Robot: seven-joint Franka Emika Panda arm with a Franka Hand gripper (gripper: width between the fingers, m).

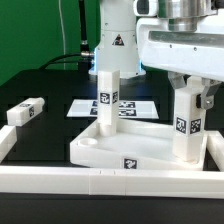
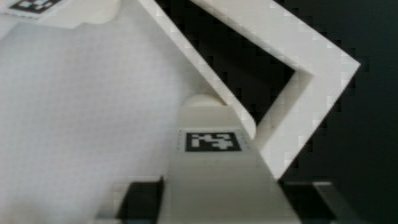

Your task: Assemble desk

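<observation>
The white tray-like tabletop lies on the table with its rim up and a tag on its near wall. One white tagged leg stands upright in its corner on the exterior view's left. My gripper is shut on a second leg and holds it upright at the tabletop's corner on the exterior view's right. In the wrist view this leg sits between my dark fingers, above the tabletop and its rim. A third leg lies loose on the table at the left. A fourth leg is out of view.
The marker board lies flat behind the tabletop. A long white border rail runs along the front and turns back at the left end. The robot's base stands at the back.
</observation>
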